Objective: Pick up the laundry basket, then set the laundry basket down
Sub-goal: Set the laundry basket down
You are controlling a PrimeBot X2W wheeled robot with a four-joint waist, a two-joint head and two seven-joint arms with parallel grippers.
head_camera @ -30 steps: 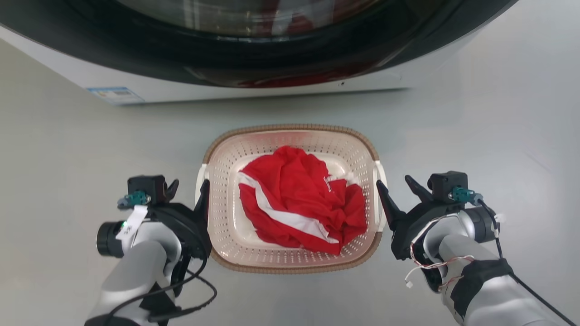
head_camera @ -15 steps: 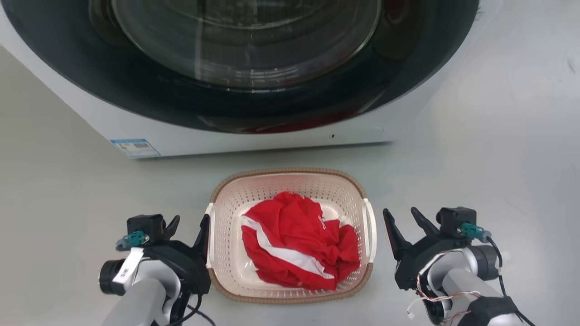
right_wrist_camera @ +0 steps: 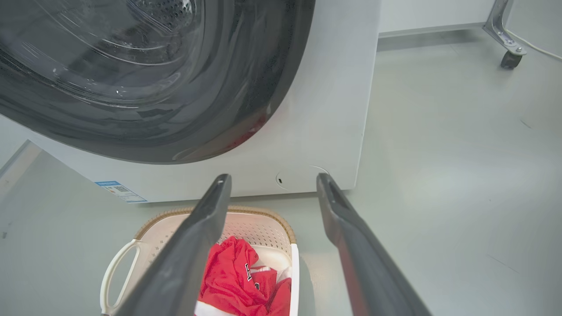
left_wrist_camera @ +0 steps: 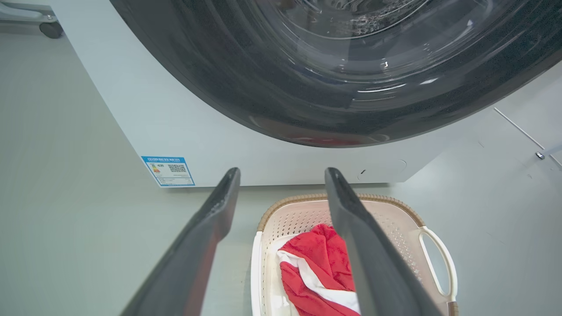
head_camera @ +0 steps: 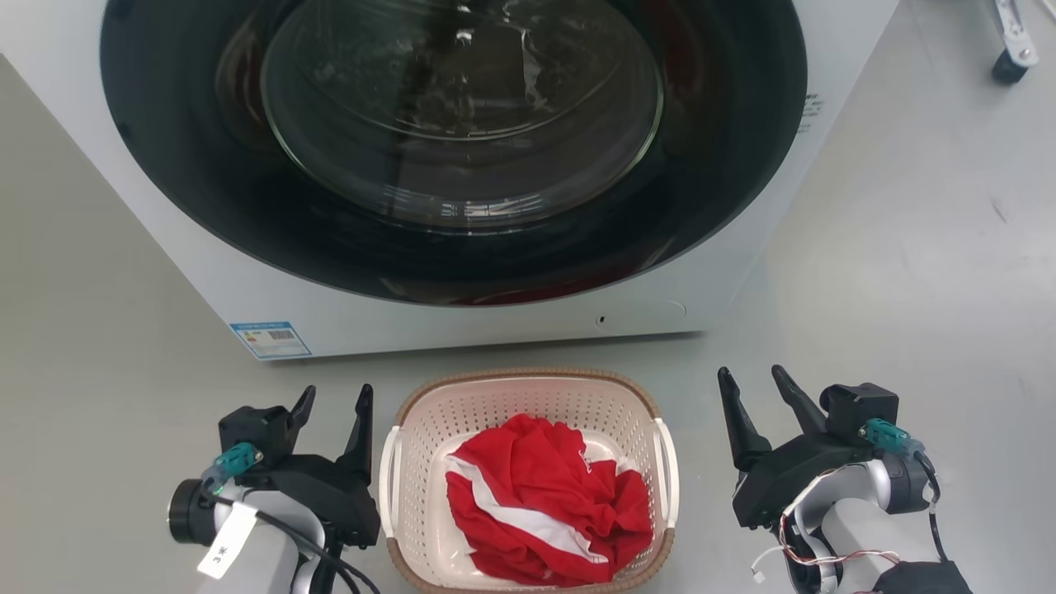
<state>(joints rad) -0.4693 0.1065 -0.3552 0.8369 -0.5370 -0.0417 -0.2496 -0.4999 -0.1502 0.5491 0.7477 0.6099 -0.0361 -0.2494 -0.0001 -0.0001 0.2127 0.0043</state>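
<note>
Left hand (head_camera: 337,389) and right hand (head_camera: 751,371), both wide, flank the laundry basket (head_camera: 528,375); washer sticker (head_camera: 272,339) (QR code) illegible.

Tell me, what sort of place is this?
Probably a laundry area, maybe a test room: a front-loading washer stands on a smooth grey floor, with a basket of red clothing in front.

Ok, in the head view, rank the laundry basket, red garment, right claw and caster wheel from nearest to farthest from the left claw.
1. laundry basket, right beside the left claw.
2. red garment, inside the basket.
3. right claw, across the basket.
4. caster wheel, far top right.
</note>
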